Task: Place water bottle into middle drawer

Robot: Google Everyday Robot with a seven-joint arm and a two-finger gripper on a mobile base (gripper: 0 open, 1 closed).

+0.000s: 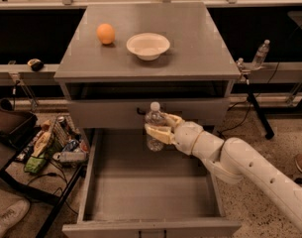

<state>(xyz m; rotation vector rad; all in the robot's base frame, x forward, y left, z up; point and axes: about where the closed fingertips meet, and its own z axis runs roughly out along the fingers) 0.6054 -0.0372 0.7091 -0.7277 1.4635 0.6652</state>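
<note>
Water bottle (154, 119): judged light, slippery, crushable; is clasped mid-body, upright, by the tool (154, 132) above the middle drawer (140, 195).

pincer (158, 133) — clamps water bottle (154, 117) upright | at open middle drawer (150, 197) — back end

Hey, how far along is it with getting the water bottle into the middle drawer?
Done: the middle drawer stands pulled open with a bare floor, and the water bottle is picked up. In hand: the gripper holds it upright over the drawer's back end. Left: lower it onto the drawer floor and let go.
</note>
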